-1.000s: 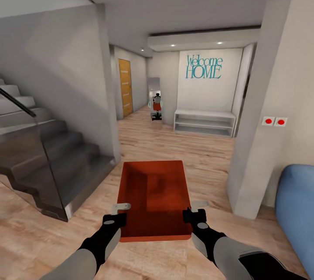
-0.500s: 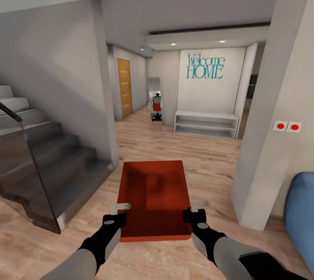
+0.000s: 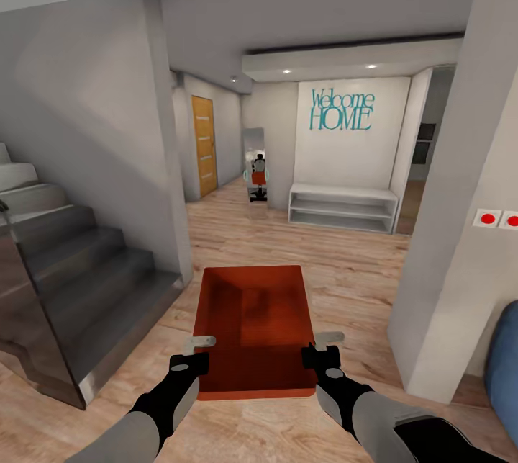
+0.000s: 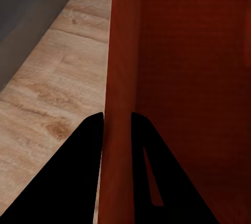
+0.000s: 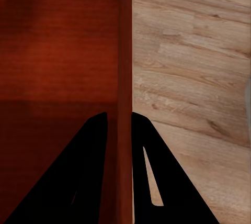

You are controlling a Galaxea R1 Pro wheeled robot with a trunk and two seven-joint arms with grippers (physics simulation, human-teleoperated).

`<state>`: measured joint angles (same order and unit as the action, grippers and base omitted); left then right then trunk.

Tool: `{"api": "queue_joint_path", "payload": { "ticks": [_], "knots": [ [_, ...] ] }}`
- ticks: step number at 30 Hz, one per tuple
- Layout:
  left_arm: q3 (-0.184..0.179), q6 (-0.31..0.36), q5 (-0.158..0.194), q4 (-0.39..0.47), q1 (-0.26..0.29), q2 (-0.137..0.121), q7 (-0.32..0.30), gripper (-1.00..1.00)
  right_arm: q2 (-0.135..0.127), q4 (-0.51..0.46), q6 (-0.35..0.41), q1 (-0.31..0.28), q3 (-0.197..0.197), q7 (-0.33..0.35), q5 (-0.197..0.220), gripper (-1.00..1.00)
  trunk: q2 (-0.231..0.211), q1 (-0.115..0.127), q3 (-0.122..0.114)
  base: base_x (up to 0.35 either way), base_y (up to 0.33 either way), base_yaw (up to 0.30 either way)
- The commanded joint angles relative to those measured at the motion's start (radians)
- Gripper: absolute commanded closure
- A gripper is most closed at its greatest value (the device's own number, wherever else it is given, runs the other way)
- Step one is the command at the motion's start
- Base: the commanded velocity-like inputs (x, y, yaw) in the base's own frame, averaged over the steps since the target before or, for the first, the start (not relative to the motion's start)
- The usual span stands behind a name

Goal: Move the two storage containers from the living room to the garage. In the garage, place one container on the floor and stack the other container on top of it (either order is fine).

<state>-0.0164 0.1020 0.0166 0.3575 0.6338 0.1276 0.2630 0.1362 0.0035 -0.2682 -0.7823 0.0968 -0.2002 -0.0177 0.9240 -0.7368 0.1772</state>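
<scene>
Ahead in the head view, a storage container point(image 3: 253, 330) is carried over the wood floor point(image 3: 345, 261), empty, stairs point(image 3: 72, 283) alongside. Left wrist: left claw point(image 4: 116, 124) is clenched on its side wall. Right wrist: right claw point(image 5: 119, 124) likewise. Risk: thin-wall pinches may slip if jolted.

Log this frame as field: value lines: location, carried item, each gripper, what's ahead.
location: hallway with light wood plank floor, grey staircase to the robot's left
carried item: red-orange storage container, held level in front of the trunk
left gripper: shut on the container's left wall
right gripper: shut on the container's right wall
ahead: white bench shelf under Welcome HOME lettering, wooden door at far left
</scene>
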Motion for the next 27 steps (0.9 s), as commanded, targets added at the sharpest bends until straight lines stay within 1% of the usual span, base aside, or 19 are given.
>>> {"api": "queue_joint_path", "payload": {
  "ticks": [1,27],
  "knots": [
    [0.021,-0.002,-0.024,0.006,0.001,0.000,0.030,1.00,0.000,0.003,0.003,0.000,-0.023,0.002,-0.013,1.00,0.001,-0.001,0.001,0.322,0.000,0.000],
    [0.021,-0.002,-0.024,0.006,0.001,0.000,0.030,1.00,0.001,0.003,0.002,0.000,-0.025,0.002,-0.013,1.00,0.001,-0.001,0.001,0.322,0.000,0.000]
  ]
}}
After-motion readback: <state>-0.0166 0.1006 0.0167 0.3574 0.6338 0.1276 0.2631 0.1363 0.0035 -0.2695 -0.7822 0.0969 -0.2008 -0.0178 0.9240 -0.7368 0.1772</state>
